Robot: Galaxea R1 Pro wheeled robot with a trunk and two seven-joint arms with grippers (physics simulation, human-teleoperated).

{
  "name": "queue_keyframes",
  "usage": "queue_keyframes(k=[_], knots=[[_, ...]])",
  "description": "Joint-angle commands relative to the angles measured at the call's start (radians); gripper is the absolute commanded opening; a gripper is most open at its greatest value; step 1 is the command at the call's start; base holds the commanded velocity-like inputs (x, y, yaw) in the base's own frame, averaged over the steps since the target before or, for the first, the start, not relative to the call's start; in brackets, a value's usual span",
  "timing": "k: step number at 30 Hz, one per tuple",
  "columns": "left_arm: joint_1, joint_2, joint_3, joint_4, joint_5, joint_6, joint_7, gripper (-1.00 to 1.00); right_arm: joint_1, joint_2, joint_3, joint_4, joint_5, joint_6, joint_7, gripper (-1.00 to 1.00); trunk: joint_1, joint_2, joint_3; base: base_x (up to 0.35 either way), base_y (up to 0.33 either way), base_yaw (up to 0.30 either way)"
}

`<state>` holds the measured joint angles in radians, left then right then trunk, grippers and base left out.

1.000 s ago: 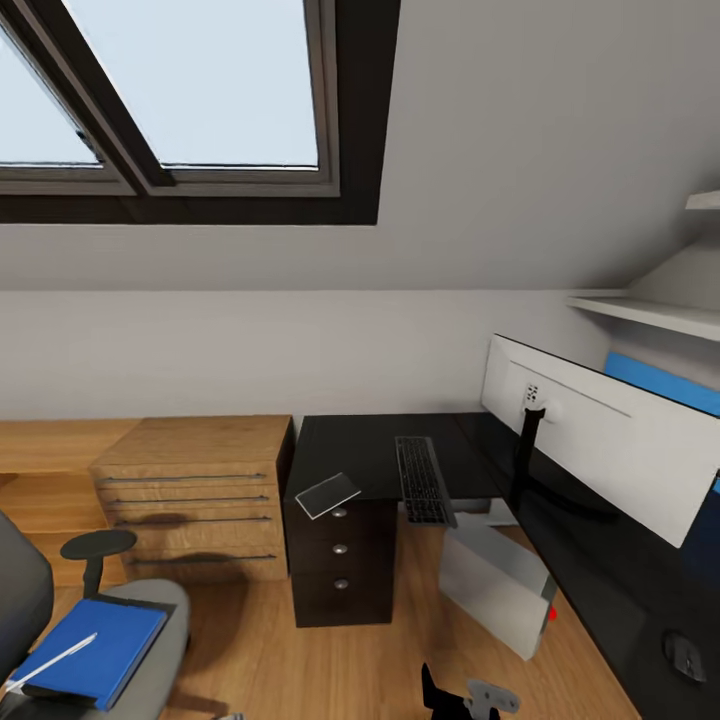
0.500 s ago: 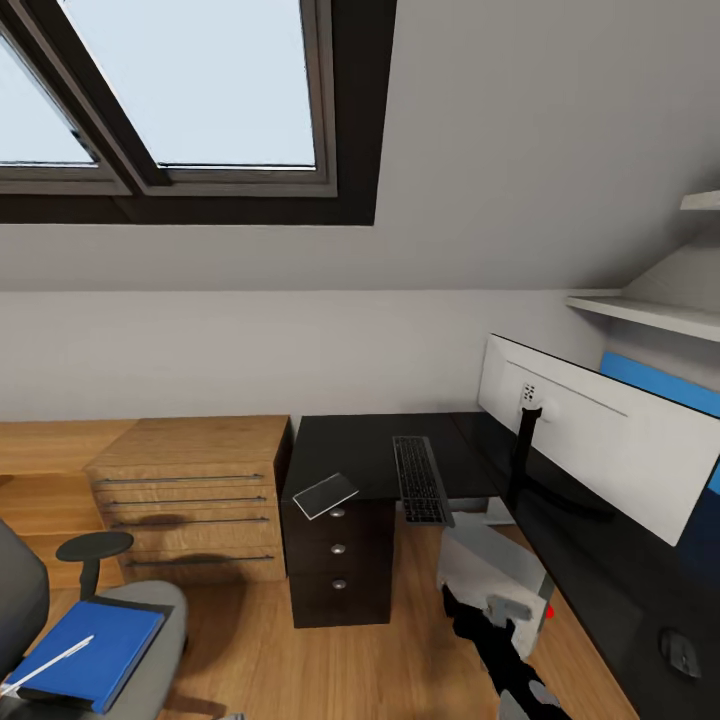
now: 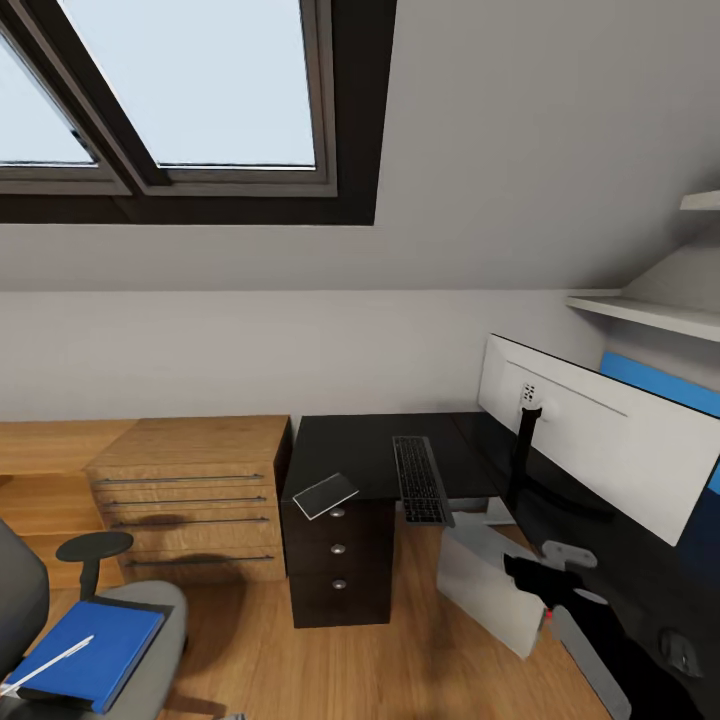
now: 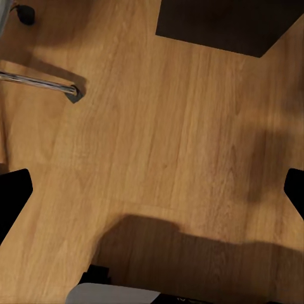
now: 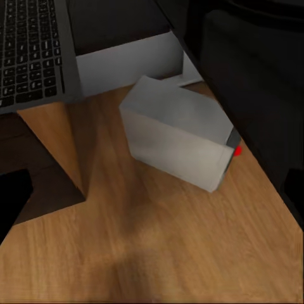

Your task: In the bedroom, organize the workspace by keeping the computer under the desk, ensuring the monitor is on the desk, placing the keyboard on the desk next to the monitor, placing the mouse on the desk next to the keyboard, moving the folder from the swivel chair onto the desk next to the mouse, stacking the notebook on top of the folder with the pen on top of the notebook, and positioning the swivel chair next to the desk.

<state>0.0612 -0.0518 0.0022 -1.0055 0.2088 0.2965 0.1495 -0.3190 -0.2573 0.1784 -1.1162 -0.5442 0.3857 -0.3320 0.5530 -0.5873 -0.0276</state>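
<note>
While the right pincer (image 3: 562, 572) hangs open above the tilted computer (image 3: 492, 585) on the floor beside the desk (image 3: 400, 450), the keyboard (image 3: 420, 478) overhangs the desk's front edge, and the folder (image 3: 85, 650) lies on the swivel chair (image 3: 150, 640); the left pincer's fingers (image 4: 12, 196) are spread over bare floor.

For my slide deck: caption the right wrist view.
Computer on the wood floor beside the black desk, keyboard overhanging its edge.

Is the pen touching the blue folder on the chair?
Touching: the head view shows the pen lying flat across the folder, which rests on the swivel chair.
</note>
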Motion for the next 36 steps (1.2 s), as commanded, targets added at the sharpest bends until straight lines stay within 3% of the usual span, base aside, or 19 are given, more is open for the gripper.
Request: queue_keyframes(k=[1, 4, 11, 20, 36], knots=[[0.0, 0.0, 0.0, -0.003, 0.01, 0.005, 0.005, 1.0, 0.004, -0.009, 0.004, -0.011, -0.014, 0.013, -0.018, 1.0, 0.001, -0.002, -0.002, 0.0, 0.0, 0.0], [0.0, 0.0, 0.001, -0.002, 0.011, 0.005, 0.005, 1.0, 0.02, -0.027, 0.003, -0.031, -0.039, 0.038, -0.038, 1.0, 0.001, -0.002, -0.002, 0.0, 0.0, 0.0], [0.0, 0.0, 0.001, -0.001, 0.011, 0.005, 0.005, 1.0, 0.03, -0.038, 0.001, -0.037, -0.079, 0.048, -0.075, 1.0, 0.001, -0.002, -0.002, 0.0, 0.0, 0.0], [0.0, 0.0, 0.001, -0.001, 0.011, 0.004, 0.005, 1.0, 0.033, -0.043, 0.001, -0.034, -0.087, 0.045, -0.099, 1.0, 0.001, -0.002, -0.002, 0.0, 0.0, -0.064], [0.0, -0.001, 0.001, 0.008, 0.009, 0.004, 0.005, 1.0, 0.035, -0.063, 0.0, -0.028, -0.086, 0.042, -0.101, 1.0, 0.001, -0.002, -0.002, 0.0, 0.0, -0.248]])
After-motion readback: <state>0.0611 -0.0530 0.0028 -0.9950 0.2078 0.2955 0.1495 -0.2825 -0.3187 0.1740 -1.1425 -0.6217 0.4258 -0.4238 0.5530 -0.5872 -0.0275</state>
